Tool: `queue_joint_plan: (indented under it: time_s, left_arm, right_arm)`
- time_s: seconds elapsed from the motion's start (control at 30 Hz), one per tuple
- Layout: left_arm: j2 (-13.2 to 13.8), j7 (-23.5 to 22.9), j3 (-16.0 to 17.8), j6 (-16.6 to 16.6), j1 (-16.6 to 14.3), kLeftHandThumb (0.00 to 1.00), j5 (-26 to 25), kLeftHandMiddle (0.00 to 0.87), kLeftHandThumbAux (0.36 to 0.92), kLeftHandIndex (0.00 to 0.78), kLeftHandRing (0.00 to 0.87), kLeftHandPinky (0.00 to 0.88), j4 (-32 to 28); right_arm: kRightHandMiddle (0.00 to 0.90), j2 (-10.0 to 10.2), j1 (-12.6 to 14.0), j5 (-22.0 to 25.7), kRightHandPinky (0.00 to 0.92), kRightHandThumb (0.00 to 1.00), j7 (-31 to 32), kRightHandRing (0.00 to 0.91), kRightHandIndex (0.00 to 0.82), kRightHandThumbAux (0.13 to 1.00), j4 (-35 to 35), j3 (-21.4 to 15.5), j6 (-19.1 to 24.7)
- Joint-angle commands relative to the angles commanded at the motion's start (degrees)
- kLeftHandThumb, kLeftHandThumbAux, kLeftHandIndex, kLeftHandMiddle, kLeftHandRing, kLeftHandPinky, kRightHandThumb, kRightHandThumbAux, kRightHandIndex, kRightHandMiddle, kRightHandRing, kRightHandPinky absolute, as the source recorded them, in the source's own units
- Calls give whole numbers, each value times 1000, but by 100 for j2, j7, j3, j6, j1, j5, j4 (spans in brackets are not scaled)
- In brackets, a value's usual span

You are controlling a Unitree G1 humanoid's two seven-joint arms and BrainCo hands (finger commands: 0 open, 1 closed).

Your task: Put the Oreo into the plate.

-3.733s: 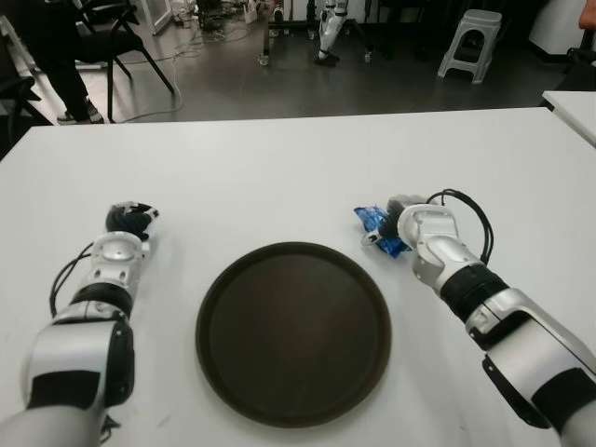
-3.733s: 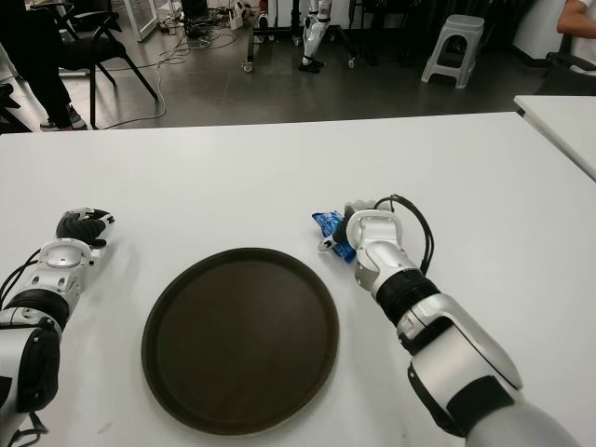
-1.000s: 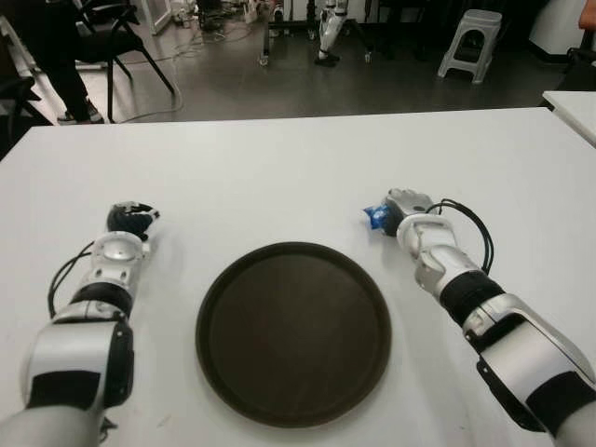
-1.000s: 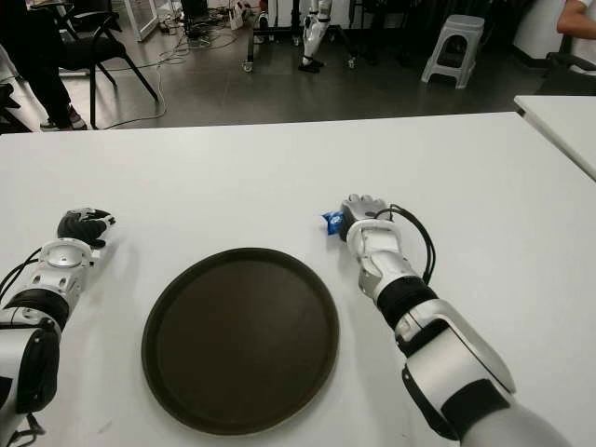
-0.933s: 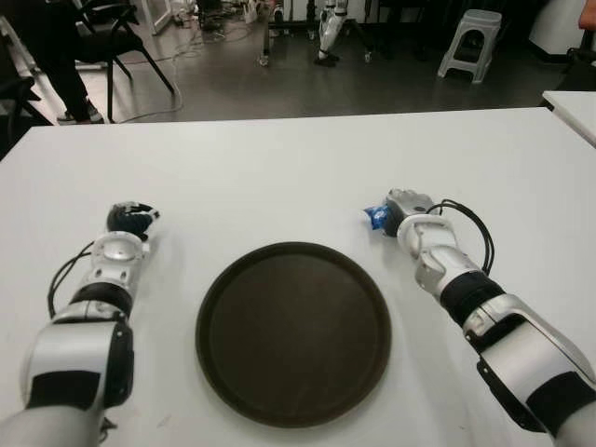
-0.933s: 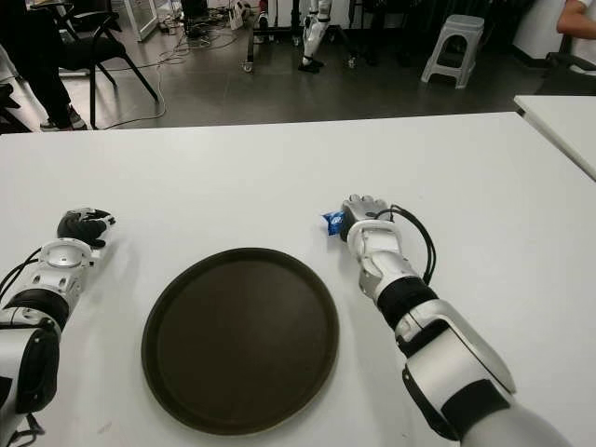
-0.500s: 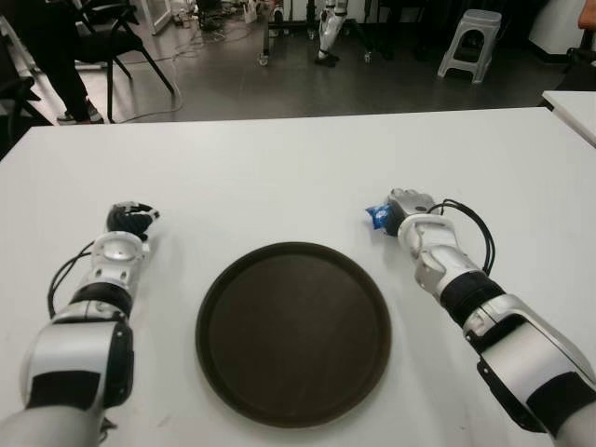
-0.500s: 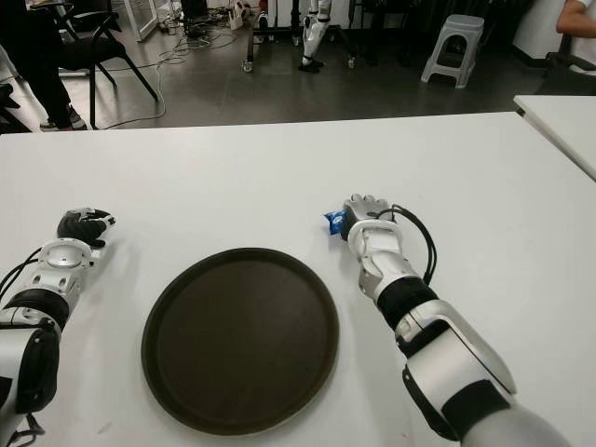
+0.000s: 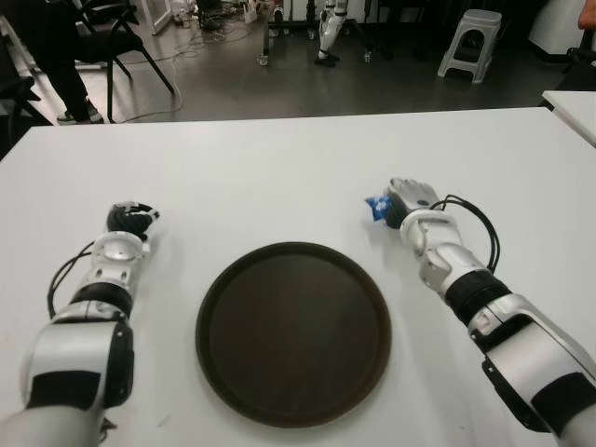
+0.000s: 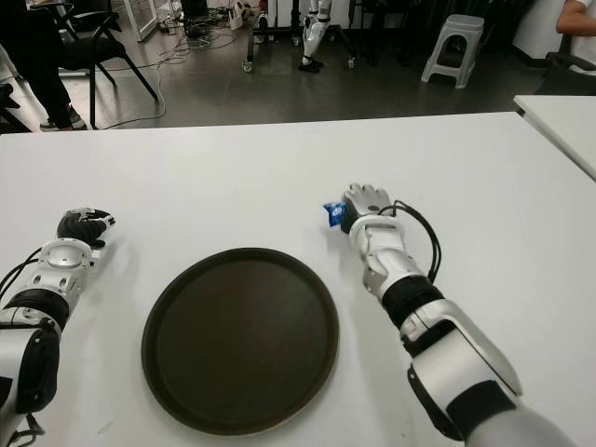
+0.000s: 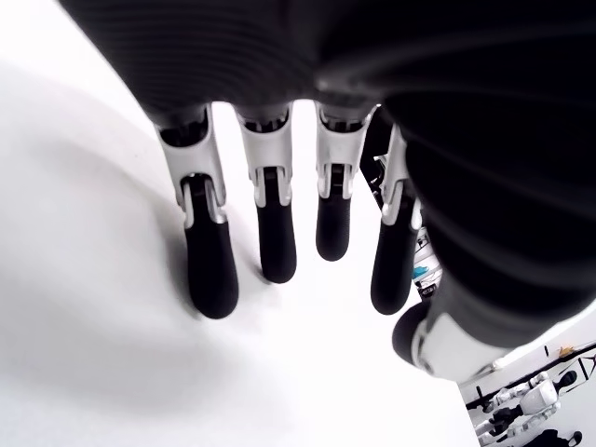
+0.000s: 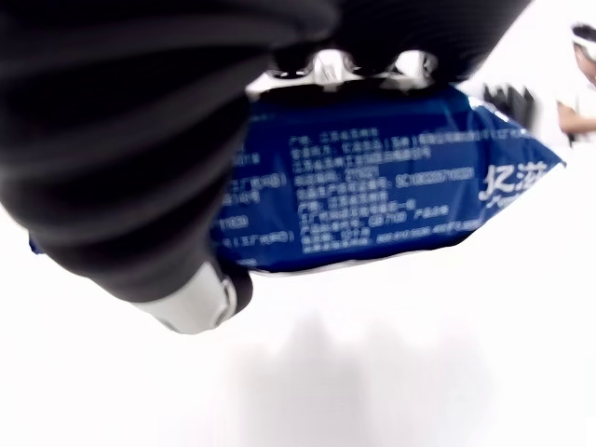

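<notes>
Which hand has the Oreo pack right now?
The right hand, beyond the plate's right rim, grips the blue Oreo pack. The left hand is open and holds nothing.

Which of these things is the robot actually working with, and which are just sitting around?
In use:
- Oreo packet, gripped in the right hand
- dark round plate, nothing on it
- white table

Just there:
- left hand, idle left of the plate
- stool and chair behind

even, bright overhead light washes the white table (image 9: pixel 279 168) almost shadowless; only faint soft shadows hug the arms. the dark plate (image 9: pixel 292 332) shows a dull sheen. both wrist views are blown out, and the nearest dark fingers (image 11: pixel 209 270) are blurred.
</notes>
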Motion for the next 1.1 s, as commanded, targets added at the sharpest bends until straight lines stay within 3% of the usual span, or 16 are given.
queue_joint_plan:
  time_s: [0.53,0.9,1.1]
  left_arm:
    - [-8,-36,15,-13,4,688,-17,185,716,406,202,183,-1]
    - [-6,-35,24,-17,15,685,-27,186,717,403,208,218,-2]
    - [-4,-40,31,-34,19,685,-26,188,717,403,209,220,0]
  right_arm:
    - [100,-12,86,378,0,704,-1654,20,418,720,250,-459,-1388]
    - [78,-58,214,527,0,708,-1895,4,419,718,9,-626,-1953]
    - [88,-99,521,676,0,707,-1692,17,418,719,-823,-759,-2199]
